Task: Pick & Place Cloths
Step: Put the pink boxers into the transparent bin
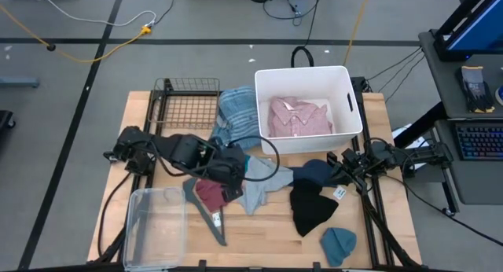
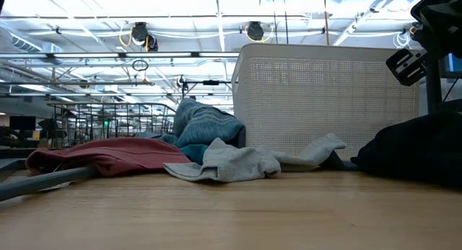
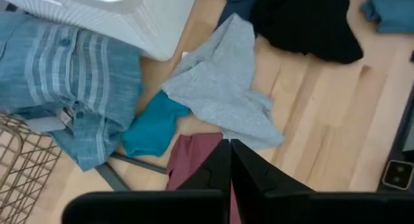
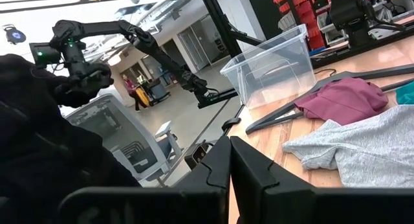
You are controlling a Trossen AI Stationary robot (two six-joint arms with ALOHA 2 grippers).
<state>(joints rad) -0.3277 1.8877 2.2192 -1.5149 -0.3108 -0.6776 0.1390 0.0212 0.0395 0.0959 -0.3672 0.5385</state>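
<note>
Near the table's front edge lie a blue beanie (image 1: 339, 245) and black beanie (image 1: 311, 207); mid-table the maroon piece (image 1: 211, 193) and grey-blue cloth (image 1: 263, 184) look limp and light, best pinched at a raised fold. The left gripper (image 3: 229, 153) hangs above them, fingers together, empty; the right gripper (image 4: 229, 153) waits pinched by the right edge. At the back, the white tub (image 1: 351, 91) holds a pink shirt (image 1: 299, 115).
</note>
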